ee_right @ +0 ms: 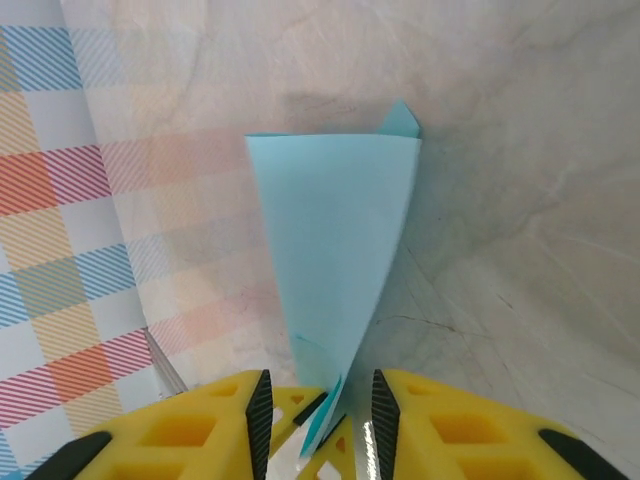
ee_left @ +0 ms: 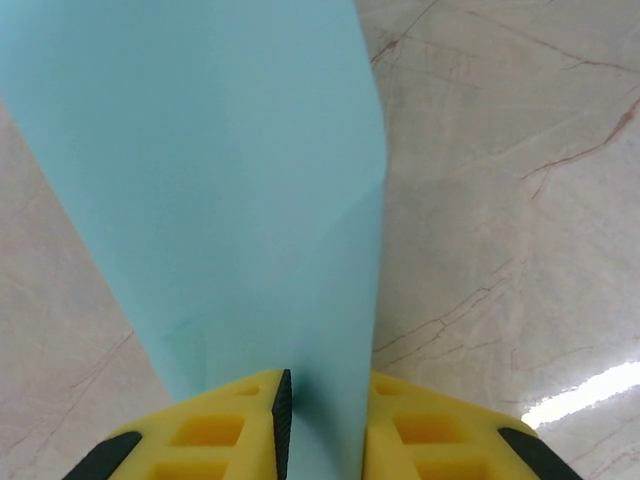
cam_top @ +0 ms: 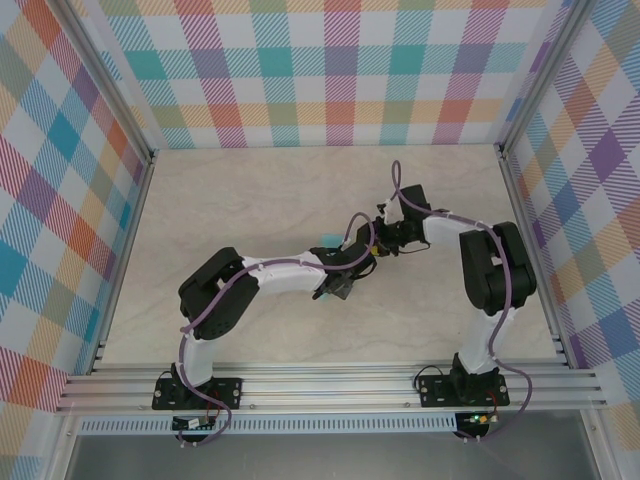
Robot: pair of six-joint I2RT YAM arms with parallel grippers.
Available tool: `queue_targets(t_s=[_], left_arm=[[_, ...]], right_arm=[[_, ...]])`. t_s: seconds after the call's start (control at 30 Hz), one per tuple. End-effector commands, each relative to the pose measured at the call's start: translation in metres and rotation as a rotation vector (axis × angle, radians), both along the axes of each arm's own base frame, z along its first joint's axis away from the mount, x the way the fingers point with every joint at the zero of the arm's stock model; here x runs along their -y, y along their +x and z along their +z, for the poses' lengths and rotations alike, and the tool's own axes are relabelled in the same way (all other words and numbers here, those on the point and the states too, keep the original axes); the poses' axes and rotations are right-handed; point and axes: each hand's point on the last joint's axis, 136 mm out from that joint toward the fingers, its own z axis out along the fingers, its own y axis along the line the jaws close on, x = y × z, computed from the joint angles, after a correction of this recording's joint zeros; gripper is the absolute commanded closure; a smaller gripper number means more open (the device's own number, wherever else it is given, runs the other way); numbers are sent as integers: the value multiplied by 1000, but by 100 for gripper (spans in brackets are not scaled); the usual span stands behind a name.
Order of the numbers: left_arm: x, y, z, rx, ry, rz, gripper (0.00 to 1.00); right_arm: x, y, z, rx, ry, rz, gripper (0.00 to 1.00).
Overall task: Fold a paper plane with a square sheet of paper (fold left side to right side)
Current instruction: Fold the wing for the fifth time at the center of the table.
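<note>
I see paper creased, tapering to a tip at left gripper, right gripper's jaws slightly parted; left gripper narrow, paper in its gap.

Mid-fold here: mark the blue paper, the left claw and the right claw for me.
blue paper [ee_left: 250,200], left wrist view, middle of its flat face.
left claw [ee_left: 326,400], left wrist view, midway between its yellow fingertips.
right claw [ee_right: 320,390], right wrist view, midway between its yellow fingertips.

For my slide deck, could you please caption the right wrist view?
Folded turquoise paper tapers to a tip between the parted yellow fingers of the left gripper.
</note>
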Motion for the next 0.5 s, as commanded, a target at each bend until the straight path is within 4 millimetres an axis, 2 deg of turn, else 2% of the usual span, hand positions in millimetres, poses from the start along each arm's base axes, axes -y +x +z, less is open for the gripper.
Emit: queue_targets(t_s=[0.0,0.17,0.33,0.47], left_arm=[[-5,3,10,-25,-108,60,79],[-12,7,19,-51,-243,113,80],[-6,12,34,-84,-420,136,82],[-7,14,32,-146,-553,176,86]], right_arm=[[20,-8,4,25,-40,-17,66],[32,-20,2,38,-64,-21,63],[27,-31,1,34,-3,-7,62],[20,-37,-2,24,40,-1,58]])
